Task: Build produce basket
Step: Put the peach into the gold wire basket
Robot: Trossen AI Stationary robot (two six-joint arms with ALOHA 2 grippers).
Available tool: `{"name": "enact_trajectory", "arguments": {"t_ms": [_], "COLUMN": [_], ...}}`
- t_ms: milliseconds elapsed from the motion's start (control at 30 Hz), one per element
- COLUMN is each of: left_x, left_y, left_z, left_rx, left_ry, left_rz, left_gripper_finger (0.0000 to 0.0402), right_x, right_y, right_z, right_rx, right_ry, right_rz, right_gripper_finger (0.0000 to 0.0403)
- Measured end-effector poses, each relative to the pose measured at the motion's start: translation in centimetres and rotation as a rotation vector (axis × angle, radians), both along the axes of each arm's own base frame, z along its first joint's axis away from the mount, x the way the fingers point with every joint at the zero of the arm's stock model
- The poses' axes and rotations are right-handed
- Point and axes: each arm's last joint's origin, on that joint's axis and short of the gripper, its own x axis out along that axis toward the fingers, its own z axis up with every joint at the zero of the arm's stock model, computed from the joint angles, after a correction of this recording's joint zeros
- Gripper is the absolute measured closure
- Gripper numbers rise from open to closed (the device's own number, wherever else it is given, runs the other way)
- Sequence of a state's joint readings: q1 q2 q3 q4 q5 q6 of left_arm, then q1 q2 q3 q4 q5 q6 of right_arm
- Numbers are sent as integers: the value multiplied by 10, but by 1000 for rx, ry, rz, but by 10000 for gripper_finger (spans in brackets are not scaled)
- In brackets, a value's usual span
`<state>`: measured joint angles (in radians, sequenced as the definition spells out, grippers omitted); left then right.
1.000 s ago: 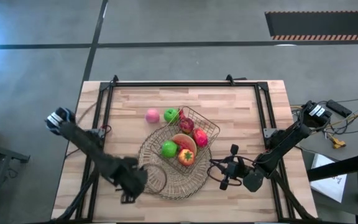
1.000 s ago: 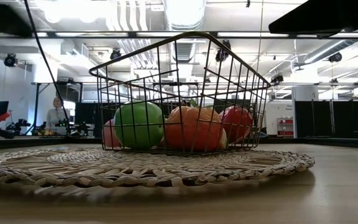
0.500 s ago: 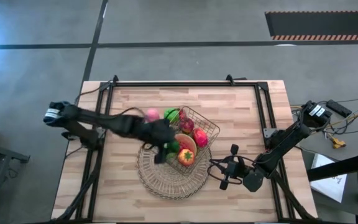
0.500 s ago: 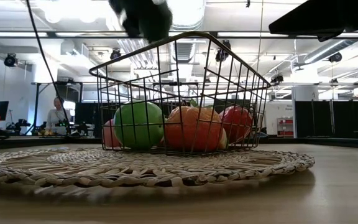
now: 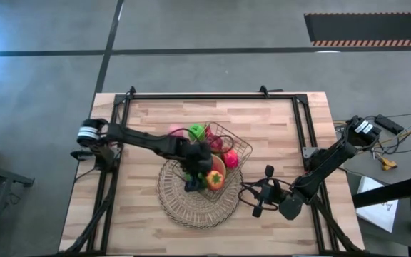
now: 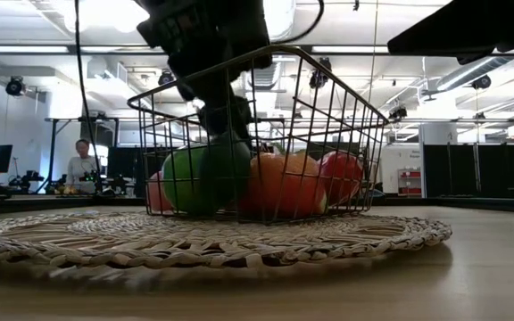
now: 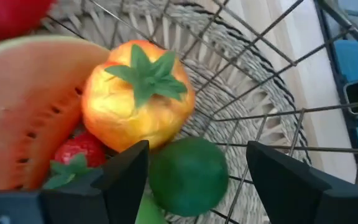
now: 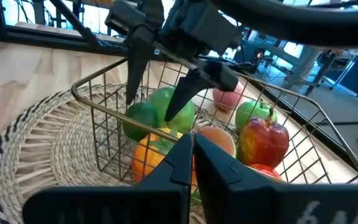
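The dark wire basket (image 5: 242, 146) stands on the round woven mat (image 5: 180, 207). It holds a green apple (image 8: 178, 107), a red apple (image 8: 263, 140), a watermelon slice (image 7: 23, 124), a red-yellow fruit (image 7: 138, 93) and a strawberry (image 7: 79, 152). My left gripper (image 5: 193, 173) reaches down into it, open. A dark green lime (image 7: 188, 177) lies in the near-left corner between its fingers. A pink peach (image 5: 173, 130) lies on the table beyond the basket. My right gripper (image 5: 257, 198) hovers shut by the mat's right edge. My left gripper's fingers slant down from the table's left, one on each side of the lime (image 8: 140, 121), which rests on the basket's floor. One finger (image 7: 129, 177) stands close beside it and I cannot tell whether it touches. The other finger (image 7: 284, 180) stands clear.
A second green apple (image 5: 196, 131) sits by the basket's far-left rim. The basket's wire walls (image 6: 328, 107) rise around my left gripper's fingers. Bare wood lies left and right of the mat. Black frame rails (image 5: 120, 128) run along the table's sides.
My left gripper has swung from the table's near left, beside the mat, toward the right and far edge and down into the basket, turning as it went. The lime, absent from the basket in the earlier low views, now lies in front of the green apple.
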<state>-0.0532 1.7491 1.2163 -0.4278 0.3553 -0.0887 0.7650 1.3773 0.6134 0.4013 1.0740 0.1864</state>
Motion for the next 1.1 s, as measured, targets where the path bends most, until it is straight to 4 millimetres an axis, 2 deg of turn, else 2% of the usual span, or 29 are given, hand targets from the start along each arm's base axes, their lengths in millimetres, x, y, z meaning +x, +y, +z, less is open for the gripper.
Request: {"name": "enact_trajectory", "arguments": {"t_ms": [133,267,367,467,600,767,867,933,1100], "left_x": [3,2,-1,-7,-28,-73,-99,-115,-145], "left_y": [0,-1,0,0,-4,1,15,28,66], "left_z": [-8,-7,4,26,54,78,79,75,49], "left_rx": [-9,-10,-9,-9,74,361,522,566,510], "left_ry": [26,24,12,-27,-59,-63,-67,-71,-76], "left_rz": [2,-1,-2,0,38,151,287,374,639], "left_gripper_finger": [146,145,145,145,144,144,144,144,144], "right_x": [0,0,0,0,0,0,0,0,0], "right_y": [0,0,0,0,0,0,0,0,0], "right_z": [0,0,0,0,0,-1,-1,-1,-1], "right_rx": [-1,3,3,3,12,30,35,41,44], "right_ry": [1,-1,-1,0,-4,-10,-12,-14,-16], "right_rz": [0,-1,-1,-1,-4,-9,-10,-11,-12], "right_gripper_finger": [394,394,394,394,394,394,394,394,394]}}
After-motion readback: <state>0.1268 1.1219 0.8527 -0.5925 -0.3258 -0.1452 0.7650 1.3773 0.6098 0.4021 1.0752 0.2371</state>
